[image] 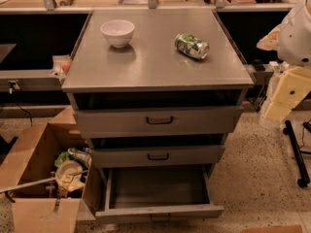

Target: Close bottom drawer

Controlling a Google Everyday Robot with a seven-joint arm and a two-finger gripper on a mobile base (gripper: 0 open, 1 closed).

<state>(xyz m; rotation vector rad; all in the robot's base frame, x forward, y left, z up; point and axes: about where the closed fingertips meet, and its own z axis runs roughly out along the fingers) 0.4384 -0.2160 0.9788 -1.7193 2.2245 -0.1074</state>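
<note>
The bottom drawer [159, 211] is the lowest of three grey metal drawers. It is pulled far out toward me, and its shallow tray [158, 186] is bare inside. Its thin front panel lies near the frame's lower edge. Above it are the mid-height drawer front with a small black handle [158, 156] and the tallest front with a wide black handle [159, 120], both slightly out. My gripper [278, 109] is at the end of the white and cream arm at the right edge. It is beside the cabinet's right side above top-drawer height, apart from every drawer.
A white bowl [117, 32] and a green can on its side [191, 45] rest on the cabinet top [150, 62]. An open cardboard box [34, 164] with rubbish stands left of the drawers. A black stand leg [296, 154] lies on the floor at right.
</note>
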